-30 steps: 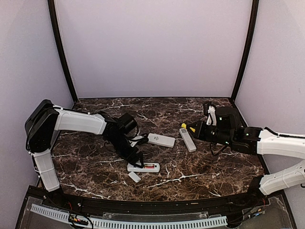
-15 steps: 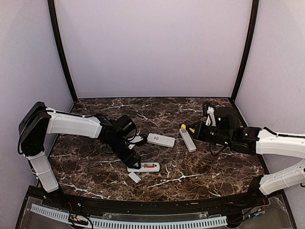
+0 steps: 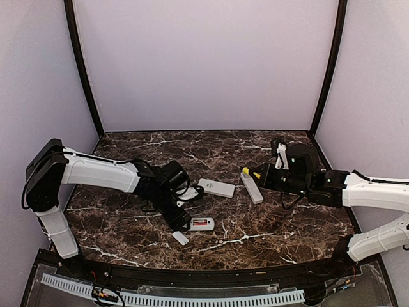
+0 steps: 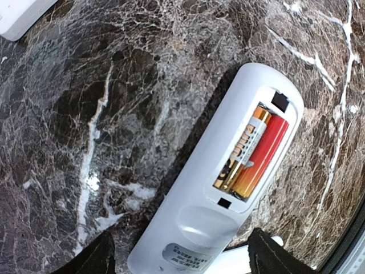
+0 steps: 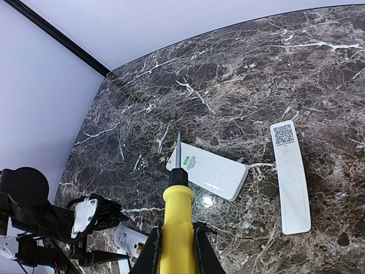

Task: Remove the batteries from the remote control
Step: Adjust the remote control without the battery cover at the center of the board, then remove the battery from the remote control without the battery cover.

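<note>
My spread left fingers point(image 4: 272, 257) had stayed low over the open remote point(image 4: 194, 211), batteries point(image 4: 251, 154) still inside; right fingers point(image 5: 147, 257) pinched the screwdriver point(image 5: 174, 228).

This was a robotics lab test cell. Plain lavender walls point(image 3: 204, 64) closed in the left, far and right sides, framed by black posts point(image 3: 82, 70). Two white-and-black robot arms point(image 3: 96, 171) were bolted at the near edge of a dark marble-patterned table point(image 3: 108, 224), beside a white slotted cable duct point(image 3: 192, 299). The bench work was an opened remote control point(image 3: 203, 224) and a yellow-handled screwdriver point(image 5: 175, 228).
</note>
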You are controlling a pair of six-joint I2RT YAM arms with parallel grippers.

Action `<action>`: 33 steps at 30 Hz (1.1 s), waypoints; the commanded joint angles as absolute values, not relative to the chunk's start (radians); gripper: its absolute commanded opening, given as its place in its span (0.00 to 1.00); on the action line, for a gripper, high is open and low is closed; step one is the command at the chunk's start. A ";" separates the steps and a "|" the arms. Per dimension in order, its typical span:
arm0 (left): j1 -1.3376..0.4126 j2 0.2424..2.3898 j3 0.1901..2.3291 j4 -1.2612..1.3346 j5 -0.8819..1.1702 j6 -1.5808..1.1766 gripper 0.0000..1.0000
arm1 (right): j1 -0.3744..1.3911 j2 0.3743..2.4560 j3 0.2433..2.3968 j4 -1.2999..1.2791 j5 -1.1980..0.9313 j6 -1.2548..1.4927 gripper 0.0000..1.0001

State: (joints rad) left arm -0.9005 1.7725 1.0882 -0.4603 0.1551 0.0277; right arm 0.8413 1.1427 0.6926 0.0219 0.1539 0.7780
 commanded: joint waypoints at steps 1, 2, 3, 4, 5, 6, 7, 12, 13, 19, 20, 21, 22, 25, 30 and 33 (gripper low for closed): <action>-0.917 1.772 1.085 -0.456 0.111 0.066 0.75 | 0.832 1.147 0.692 0.063 0.158 0.768 0.00; -0.919 1.772 1.084 -0.456 0.108 0.068 0.75 | 0.833 1.147 0.692 0.063 0.158 0.768 0.00; -0.922 1.773 1.084 -0.457 0.108 0.068 0.73 | 0.833 1.147 0.692 0.062 0.159 0.767 0.00; -0.924 1.772 1.084 -0.458 0.109 0.071 0.72 | 0.833 1.147 0.692 0.061 0.160 0.768 0.00; -0.926 1.773 1.084 -0.457 0.109 0.071 0.71 | 0.833 1.148 0.692 0.061 0.160 0.767 0.00; -0.927 1.773 1.084 -0.458 0.109 0.074 0.70 | 0.832 1.148 0.692 0.061 0.159 0.768 0.00; -0.929 1.773 1.084 -0.457 0.109 0.074 0.67 | 0.832 1.150 0.693 0.060 0.159 0.768 0.00; -0.933 1.782 1.089 -0.462 0.092 0.070 0.58 | 0.832 1.157 0.703 0.040 0.141 0.770 0.00; -0.933 1.786 1.091 -0.463 0.076 0.062 0.57 | 0.833 1.157 0.705 0.031 0.135 0.771 0.00; -0.931 1.795 1.099 -0.460 0.039 0.026 0.50 | 0.833 1.164 0.720 -0.059 0.025 0.760 0.00; -0.931 1.796 1.100 -0.459 0.044 0.023 0.50 | 0.834 1.167 0.725 -0.072 -0.017 0.758 0.00; -0.931 1.799 1.100 -0.458 0.056 0.020 0.50 | 0.837 1.173 0.729 -0.085 -0.054 0.761 0.00; -0.932 1.799 1.099 -0.453 0.063 0.020 0.50 | 0.842 1.184 0.734 -0.105 -0.082 0.765 0.00; -0.931 1.798 1.095 -0.446 0.104 0.032 0.49 | 0.885 1.207 0.756 -0.174 -0.112 0.784 0.00; -0.931 1.799 1.088 -0.438 0.124 0.045 0.48 | 0.959 1.250 0.795 -0.234 -0.125 0.824 0.00; -0.933 1.799 1.090 -0.442 0.118 0.051 0.46 | 0.980 1.275 0.807 -0.234 -0.137 0.847 0.00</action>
